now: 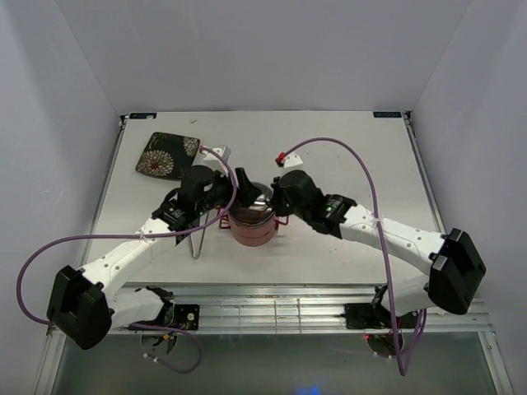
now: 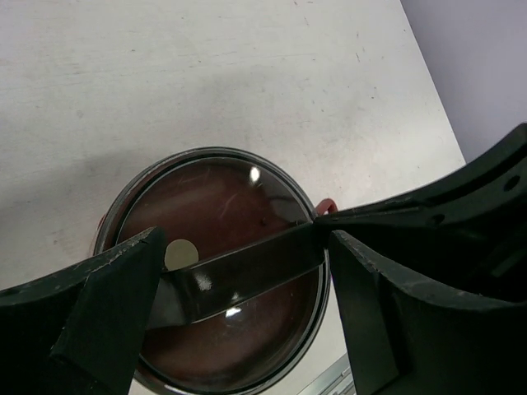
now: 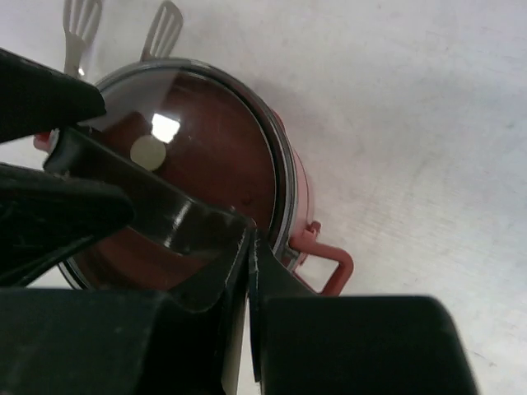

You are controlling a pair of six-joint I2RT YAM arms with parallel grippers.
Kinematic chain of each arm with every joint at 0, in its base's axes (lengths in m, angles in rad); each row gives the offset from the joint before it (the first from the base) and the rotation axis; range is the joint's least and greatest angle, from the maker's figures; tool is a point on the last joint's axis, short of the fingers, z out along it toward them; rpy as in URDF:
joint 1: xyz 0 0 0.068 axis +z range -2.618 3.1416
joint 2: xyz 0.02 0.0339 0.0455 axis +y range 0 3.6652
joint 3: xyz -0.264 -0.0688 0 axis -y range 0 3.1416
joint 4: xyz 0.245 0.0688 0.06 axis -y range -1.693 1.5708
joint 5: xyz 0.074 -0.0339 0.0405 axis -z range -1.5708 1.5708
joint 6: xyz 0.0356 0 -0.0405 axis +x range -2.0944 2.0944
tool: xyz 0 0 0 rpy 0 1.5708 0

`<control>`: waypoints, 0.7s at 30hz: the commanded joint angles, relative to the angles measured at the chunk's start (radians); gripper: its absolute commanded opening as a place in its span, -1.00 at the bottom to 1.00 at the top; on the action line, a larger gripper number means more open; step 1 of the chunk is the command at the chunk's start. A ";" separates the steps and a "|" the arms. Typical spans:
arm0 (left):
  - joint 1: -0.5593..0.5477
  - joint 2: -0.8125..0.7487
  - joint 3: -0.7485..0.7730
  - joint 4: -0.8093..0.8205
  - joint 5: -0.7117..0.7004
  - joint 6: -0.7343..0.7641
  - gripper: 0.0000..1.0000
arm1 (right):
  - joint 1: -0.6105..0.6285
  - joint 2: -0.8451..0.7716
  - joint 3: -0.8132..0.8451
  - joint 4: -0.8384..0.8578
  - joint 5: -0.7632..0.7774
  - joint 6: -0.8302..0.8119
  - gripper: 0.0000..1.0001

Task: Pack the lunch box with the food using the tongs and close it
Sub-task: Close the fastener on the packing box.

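Note:
The dark-red lunch box (image 1: pixel 251 226) stands stacked in the middle of the table with its shiny lid (image 2: pixel 214 206) on. A black strap handle (image 2: pixel 247 276) crosses the lid. My left gripper (image 2: pixel 239 304) hangs open right above the lid, one finger on each side of the strap. My right gripper (image 3: pixel 249 243) is shut, its tips at the strap's end by the lid's right rim (image 3: pixel 284 189). The silver tongs (image 1: pixel 198 239) lie on the table just left of the box, and their flat ends (image 3: pixel 160 29) show in the right wrist view. No food is in view.
A dark patterned square plate (image 1: pixel 169 155) lies at the back left. A red side handle (image 3: pixel 329 263) sticks out from the box's right side. Both arms crowd the box from left and right.

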 commanded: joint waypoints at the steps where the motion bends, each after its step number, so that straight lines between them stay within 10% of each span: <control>1: -0.006 -0.004 -0.009 0.024 0.010 0.007 0.79 | 0.044 0.072 -0.090 -0.092 -0.009 0.127 -0.85; 21: -0.006 -0.039 -0.048 0.027 -0.015 0.009 0.75 | 0.009 -0.077 0.114 -0.293 0.138 0.081 -0.84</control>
